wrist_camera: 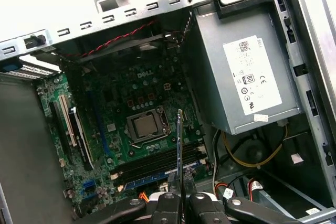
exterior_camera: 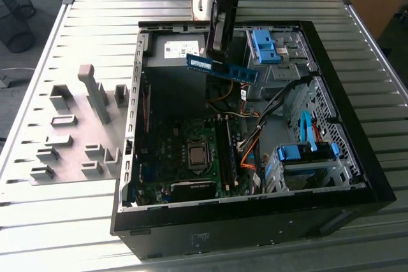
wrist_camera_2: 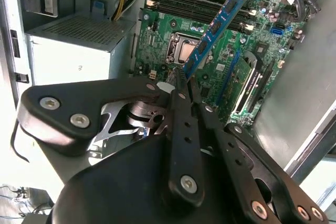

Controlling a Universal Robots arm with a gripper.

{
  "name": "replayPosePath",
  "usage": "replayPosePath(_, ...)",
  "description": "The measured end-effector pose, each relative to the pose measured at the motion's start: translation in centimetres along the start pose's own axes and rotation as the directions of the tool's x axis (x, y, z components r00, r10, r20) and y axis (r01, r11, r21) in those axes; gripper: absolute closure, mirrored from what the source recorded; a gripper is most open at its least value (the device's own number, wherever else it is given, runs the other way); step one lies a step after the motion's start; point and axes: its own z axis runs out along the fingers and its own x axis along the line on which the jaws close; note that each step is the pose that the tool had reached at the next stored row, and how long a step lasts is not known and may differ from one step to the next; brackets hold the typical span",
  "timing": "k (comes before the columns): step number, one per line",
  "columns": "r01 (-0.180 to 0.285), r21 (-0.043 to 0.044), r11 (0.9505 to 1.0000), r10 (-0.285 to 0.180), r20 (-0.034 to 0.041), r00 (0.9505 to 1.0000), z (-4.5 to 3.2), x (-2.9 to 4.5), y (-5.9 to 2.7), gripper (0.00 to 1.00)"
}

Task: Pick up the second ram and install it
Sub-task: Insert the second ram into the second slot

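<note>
Jaws: clamped on the middle of the second ram (exterior_camera: 224, 69), my gripper (exterior_camera: 216, 54) over the open case (exterior_camera: 255, 220).
Second ram: airborne, at twelve o'clock from the CPU socket (exterior_camera: 198, 155) in the exterior view, one end toward four o'clock.

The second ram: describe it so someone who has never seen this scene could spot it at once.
Find the open black computer case on the slatted metal table. Over it, the claw grips the second ram near the middle; it is a thin blue strip with small dark chips. Unlike the long black slots on the motherboard below, it hangs in the air, tilted.
</note>
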Motion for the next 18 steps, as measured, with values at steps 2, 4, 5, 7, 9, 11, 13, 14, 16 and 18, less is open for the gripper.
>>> replayPosePath(2, 0.0, 0.0, 1.0, 0.0, 0.0, 1.0, 0.0, 0.0, 0.0, 0.86)
replayPosePath(4, 0.0, 0.0, 1.0, 0.0, 0.0, 1.0, 0.0, 0.0, 0.0, 0.86)
replayPosePath(5, 0.0, 0.0, 1.0, 0.0, 0.0, 1.0, 0.0, 0.0, 0.0, 0.86)
replayPosePath(7, 0.0, 0.0, 1.0, 0.0, 0.0, 1.0, 0.0, 0.0, 0.0, 0.86)
replayPosePath(9, 0.0, 0.0, 1.0, 0.0, 0.0, 1.0, 0.0, 0.0, 0.0, 0.86)
replayPosePath(11, -0.001, 0.0, 1.0, 0.001, 0.0, 1.0, 0.0, 0.0, 0.0, 0.86)
replayPosePath(13, -0.014, 0.0007, 0.9999, 0.014, 0.0002, 0.9999, 0.0, 0.0, 0.0, 0.86)
replayPosePath(14, -0.029, 0.0014, 0.9996, 0.029, 0.0006, 0.9996, 0.01, 0.0, 0.0, 0.86)
replayPosePath(16, -0.066, 0.0031, 0.9978, 0.066, 0.0015, 0.9978, 0.04, 0.0, 0.0, 0.86)
replayPosePath(18, -0.102, 0.0047, 0.9947, 0.102, 0.0025, 0.9947, 0.07, 0.0, 0.0, 0.86)
